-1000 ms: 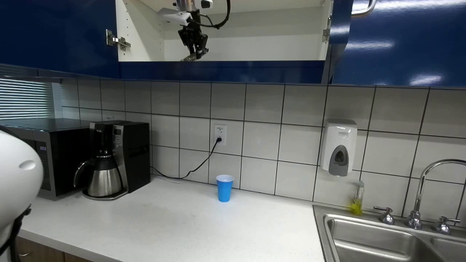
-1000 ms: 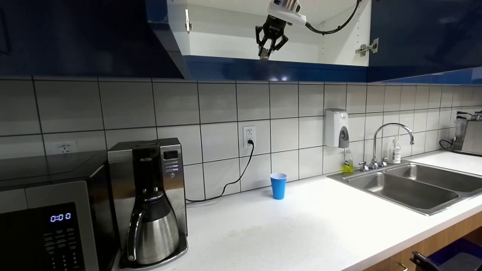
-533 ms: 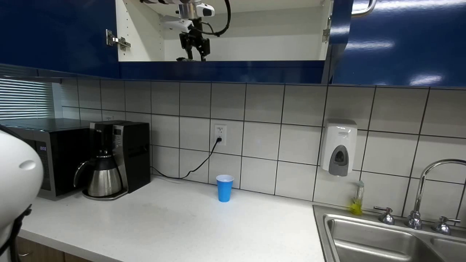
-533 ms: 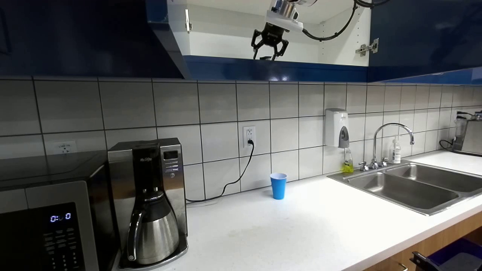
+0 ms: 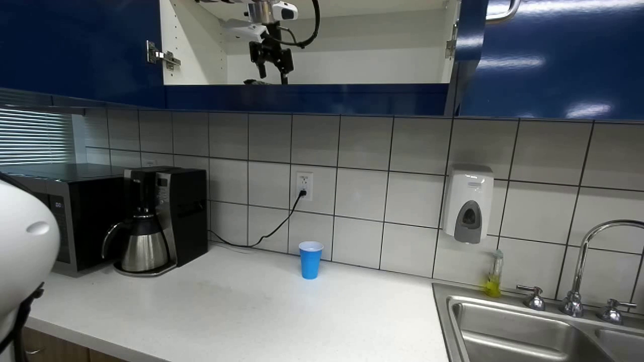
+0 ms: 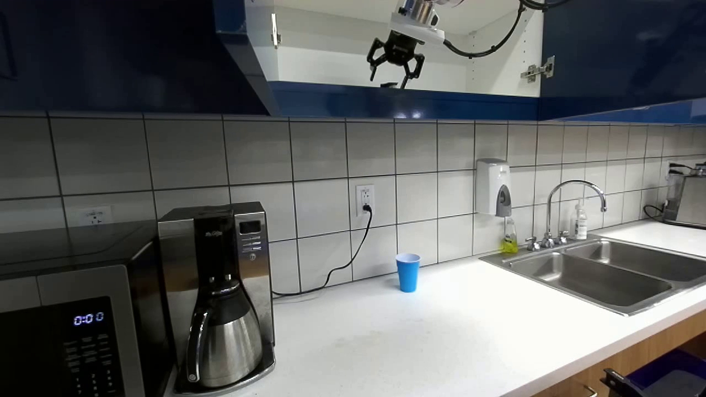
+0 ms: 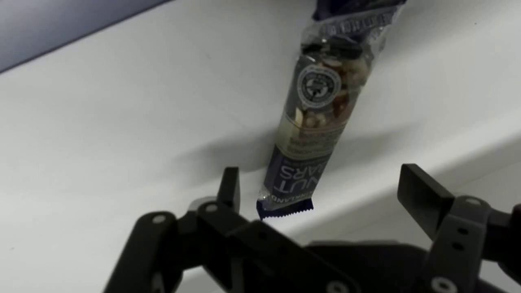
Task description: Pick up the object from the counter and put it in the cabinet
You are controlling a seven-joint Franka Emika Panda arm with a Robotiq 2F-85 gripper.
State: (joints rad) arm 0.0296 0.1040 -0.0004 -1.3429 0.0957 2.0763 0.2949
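The object is a nut bar (image 7: 313, 122) in a clear and dark blue wrapper, lying on the white shelf inside the cabinet (image 6: 331, 52). Only a small dark top edge of the bar (image 5: 255, 81) peeks over the cabinet's front ledge in both exterior views. My gripper (image 7: 324, 189) hangs just above it, open, its fingers wide apart. In the wrist view the bar's near end shows between the fingertips, touching neither. The gripper (image 6: 388, 81) points downward inside the cabinet in both exterior views. Below runs the white counter (image 5: 241, 311).
A blue front ledge (image 5: 307, 98) bounds the shelf, and blue doors (image 5: 75, 50) stand beside the opening. On the counter are a blue cup (image 5: 310, 261), a coffee maker (image 6: 220, 298) and a microwave (image 6: 71, 325). A steel sink (image 5: 513, 322) lies beyond the cup.
One second ago the gripper was shut on the bar just over the ledge. Its fingers have since spread and let go, and the bar has dropped flat onto the shelf.
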